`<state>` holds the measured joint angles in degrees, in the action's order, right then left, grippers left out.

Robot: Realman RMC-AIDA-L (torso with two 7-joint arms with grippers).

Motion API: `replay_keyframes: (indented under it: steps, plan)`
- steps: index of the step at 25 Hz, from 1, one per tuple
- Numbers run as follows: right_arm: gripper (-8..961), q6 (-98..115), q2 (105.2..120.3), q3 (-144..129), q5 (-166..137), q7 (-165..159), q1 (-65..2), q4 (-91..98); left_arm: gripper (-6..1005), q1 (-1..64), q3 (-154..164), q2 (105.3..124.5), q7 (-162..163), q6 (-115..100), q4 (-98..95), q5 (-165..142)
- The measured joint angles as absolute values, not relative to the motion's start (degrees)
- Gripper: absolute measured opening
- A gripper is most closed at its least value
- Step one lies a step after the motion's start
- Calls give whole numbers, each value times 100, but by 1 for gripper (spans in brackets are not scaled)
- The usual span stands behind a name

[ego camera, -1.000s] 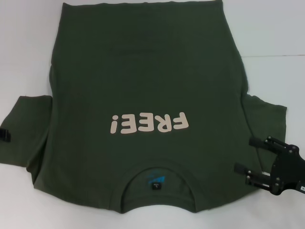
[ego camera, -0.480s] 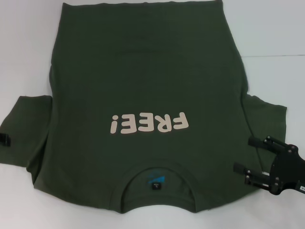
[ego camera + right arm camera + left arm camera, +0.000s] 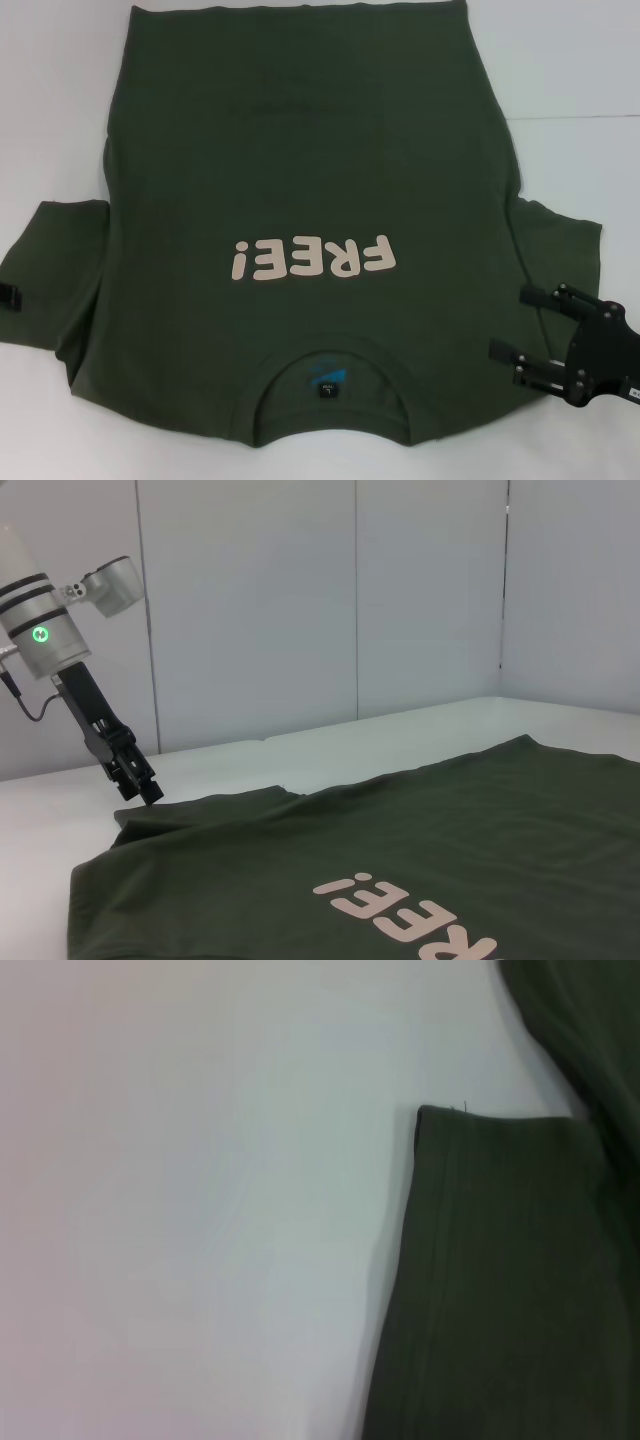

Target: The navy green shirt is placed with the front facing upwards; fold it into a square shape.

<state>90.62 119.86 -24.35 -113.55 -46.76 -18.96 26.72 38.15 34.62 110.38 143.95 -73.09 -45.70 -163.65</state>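
While the head view looks down on the white table [image 3: 570,60], one navy green shirt [image 3: 300,170] lies flat on it, print side up, collar [image 3: 330,385] toward the robot and hem far away. I count two sleeves, one at each side, both still spread out. The right gripper [image 3: 505,325] hovers low over the right sleeve [image 3: 560,250] near the shoulder, its two fingers apart and holding nothing. Of the left gripper [image 3: 10,296] only a dark tip shows at the edge of the left sleeve [image 3: 60,260]; whether it is closed I cannot tell.

From the left wrist view, only the sleeve, part of the shirt's body and bare table are seen, no fingers.

From the right wrist view, the left gripper stands with its tip at the sleeve's corner [image 3: 130,815].

I judge the cloth light, soft and limp, so it will sag and wrinkle when lifted; a pinch at the sleeve edge or shoulder seam seems the best hold.
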Motion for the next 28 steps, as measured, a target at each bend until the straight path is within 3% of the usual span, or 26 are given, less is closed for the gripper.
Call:
replay_keyframes:
  steps: [28]
  plan:
    - [837, 9061, 11986, -2434, -11364, -4693, -1943, 2672, 946, 3771, 3621, 11099, 14387, -7163, -4499, -16365]
